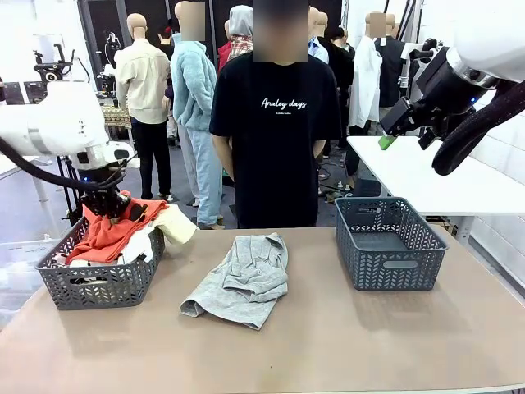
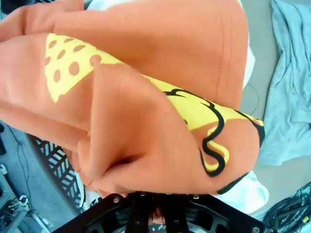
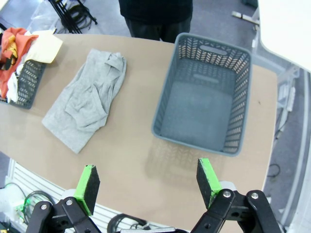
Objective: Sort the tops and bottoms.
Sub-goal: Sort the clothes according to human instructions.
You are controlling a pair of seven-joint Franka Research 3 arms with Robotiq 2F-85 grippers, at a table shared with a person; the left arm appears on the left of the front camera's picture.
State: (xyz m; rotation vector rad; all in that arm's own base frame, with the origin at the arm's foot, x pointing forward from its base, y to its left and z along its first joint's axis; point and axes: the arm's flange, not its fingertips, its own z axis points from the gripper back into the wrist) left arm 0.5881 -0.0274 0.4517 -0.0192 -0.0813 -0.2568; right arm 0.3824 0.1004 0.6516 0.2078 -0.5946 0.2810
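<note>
Front view: left gripper (image 1: 111, 213) clamped on orange-red top (image 1: 100, 240), just above left basket (image 1: 98, 289).

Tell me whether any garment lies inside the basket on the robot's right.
No, the right basket shows its bare grey floor, and the grey garment lies on the table beside it.

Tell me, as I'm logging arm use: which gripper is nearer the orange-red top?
Left. The left gripper is shut on the orange-red top above the full basket; the right gripper hangs open, high over the right side of the table, well away.
</note>
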